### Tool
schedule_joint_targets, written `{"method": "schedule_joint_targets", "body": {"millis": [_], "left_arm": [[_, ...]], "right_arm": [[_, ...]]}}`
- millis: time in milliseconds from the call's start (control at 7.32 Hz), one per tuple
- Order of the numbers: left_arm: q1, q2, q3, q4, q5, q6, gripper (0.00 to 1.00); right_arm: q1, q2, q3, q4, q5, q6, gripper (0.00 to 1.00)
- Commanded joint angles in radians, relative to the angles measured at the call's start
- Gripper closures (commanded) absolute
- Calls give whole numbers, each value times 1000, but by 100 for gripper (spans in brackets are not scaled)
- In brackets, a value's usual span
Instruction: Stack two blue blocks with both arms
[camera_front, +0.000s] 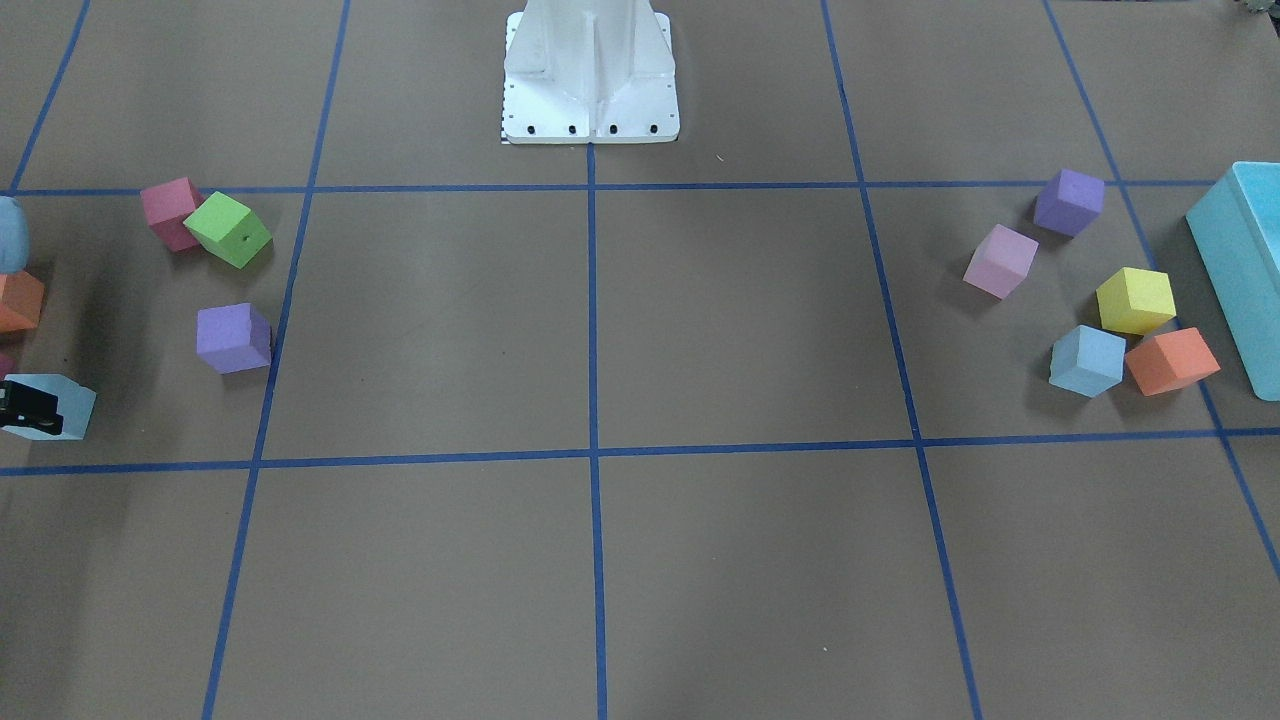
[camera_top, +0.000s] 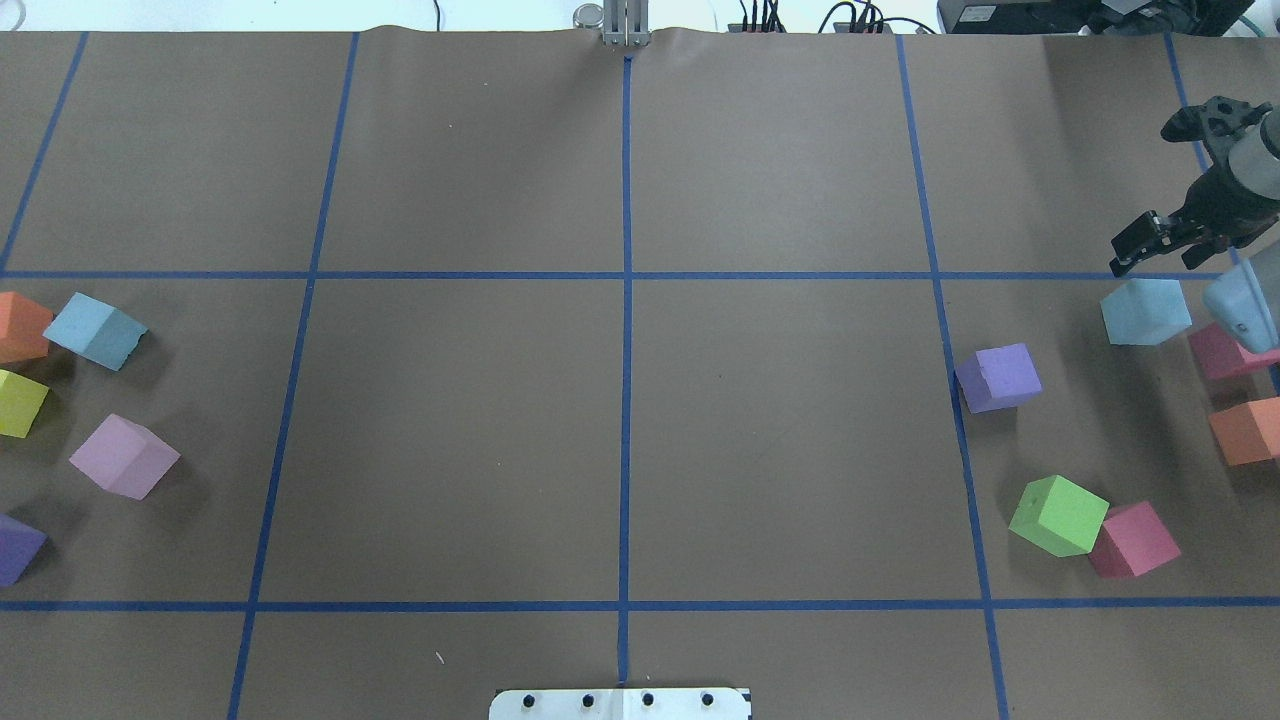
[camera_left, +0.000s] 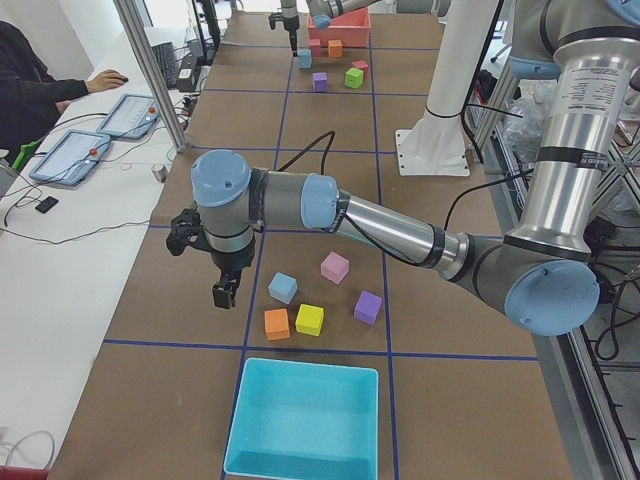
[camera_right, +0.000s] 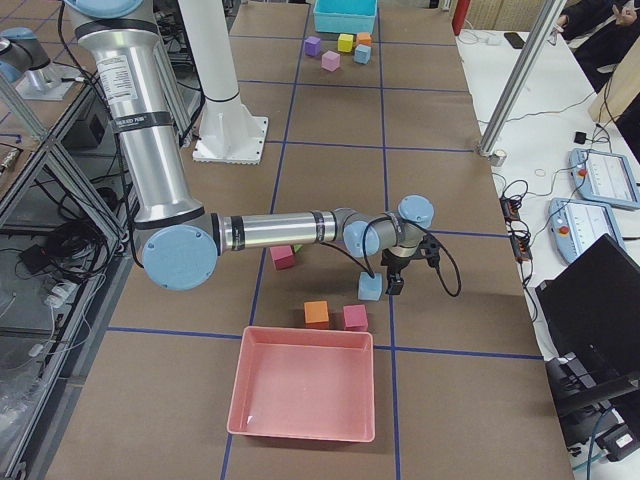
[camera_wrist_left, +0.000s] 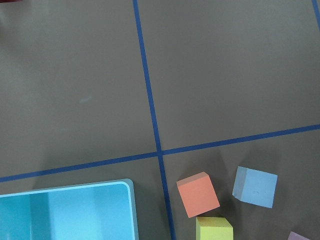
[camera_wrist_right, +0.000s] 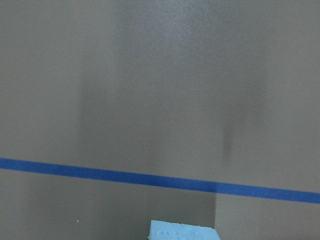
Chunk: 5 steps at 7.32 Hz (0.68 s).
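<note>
The blue blocks sit well apart, one near each end of the table (camera_top: 620, 420), each flat on the table. The right blue block (camera_top: 1145, 311) lies near the table's right end, just beside a red cube (camera_top: 1225, 352). An orange cube (camera_top: 1248, 430) lies a little nearer the robot's edge. The right end effector (camera_top: 1160, 255) hangs just past this block toward the far edge, released, with nothing between its fingers. The left blue block (camera_top: 95, 332) lies near the left end and sits close to another orange cube (camera_top: 20, 327). A yellow cube (camera_top: 20, 403) is close by and the turquoise bin (camera_left: 305, 420) stands at that end. The left end effector (camera_left: 225, 295) hangs on the far-edge side of that cluster. I cannot tell whether it is clenched or released.
</note>
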Motion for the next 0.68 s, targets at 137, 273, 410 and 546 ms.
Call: {"method": "schedule_joint_targets", "body": {"millis": [137, 273, 410, 546], "left_arm": [[0, 0, 0, 0, 0, 0, 2], [0, 0, 0, 0, 0, 0, 2], [0, 0, 0, 0, 0, 0, 2], [0, 0, 0, 0, 0, 0, 2]], "right_arm": [[-10, -27, 0, 6, 1, 0, 0], [-16, -46, -3, 44, 1, 0, 0], [-17, -56, -2, 52, 3, 0, 0], [-22, -74, -2, 76, 3, 0, 0]]}}
